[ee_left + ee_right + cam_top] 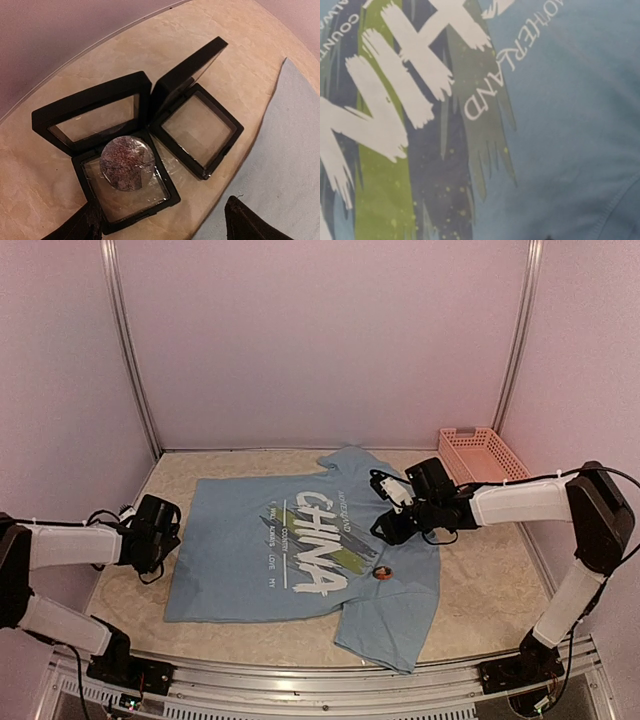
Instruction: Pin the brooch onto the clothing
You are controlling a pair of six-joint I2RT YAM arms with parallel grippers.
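Note:
The light blue T-shirt (300, 545) with white "CHINA" lettering lies flat on the table. A small round reddish brooch (382, 573) rests on it, right of the lettering. My right gripper (388, 528) hovers over the shirt behind that brooch. Its wrist view shows only the print (420, 100) up close, with the fingers almost out of frame. My left gripper (165, 227) is open at the shirt's left edge (290, 165), above two open black display boxes. The near box (125, 185) holds a round mottled brooch (126, 162). The other box (200, 130) is empty.
A pink plastic basket (480, 455) stands at the back right of the table. The table's beige mat (480, 590) is bordered by pale walls with metal posts. In the top view the left gripper (158, 530) hides the boxes.

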